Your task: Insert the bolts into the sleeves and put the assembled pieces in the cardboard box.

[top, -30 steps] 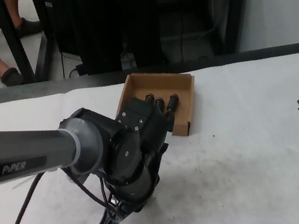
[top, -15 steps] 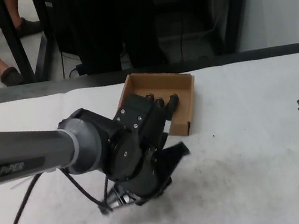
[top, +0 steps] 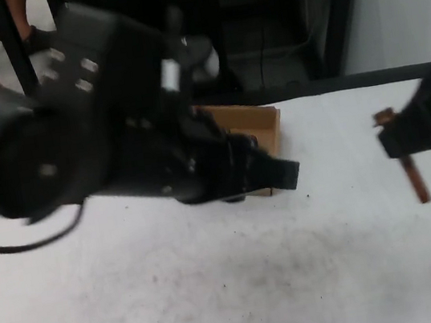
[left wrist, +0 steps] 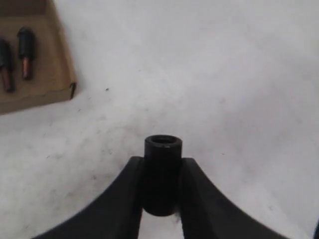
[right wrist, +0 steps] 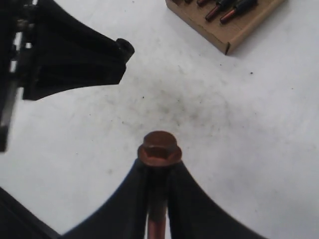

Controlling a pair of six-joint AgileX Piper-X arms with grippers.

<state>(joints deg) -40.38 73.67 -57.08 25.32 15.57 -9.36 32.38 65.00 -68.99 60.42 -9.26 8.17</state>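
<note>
My left gripper (left wrist: 162,186) is shut on a black sleeve (left wrist: 162,175), whose open bore faces toward the wrist camera. In the high view this gripper (top: 282,174) sticks out over the bench just in front of the cardboard box (top: 267,118). My right gripper (right wrist: 158,172) is shut on a copper bolt (right wrist: 159,153) just below its hex head. In the high view the bolt (top: 409,161) hangs above the right side of the bench. The left gripper with the sleeve (right wrist: 125,48) shows close up in the right wrist view. Assembled pieces (right wrist: 230,9) lie in the box (right wrist: 234,35).
The bench is covered with a white cloth (top: 234,288) with grey smudges. Assembled pieces (left wrist: 26,45) lie in the box's corner (left wrist: 50,89). Black frame legs (top: 12,46) stand behind the bench.
The left arm has lifted from the bench with the sleeve and swung up and right, its gripper now pointing toward the right arm. The right gripper with the bolt has moved left and up.
</note>
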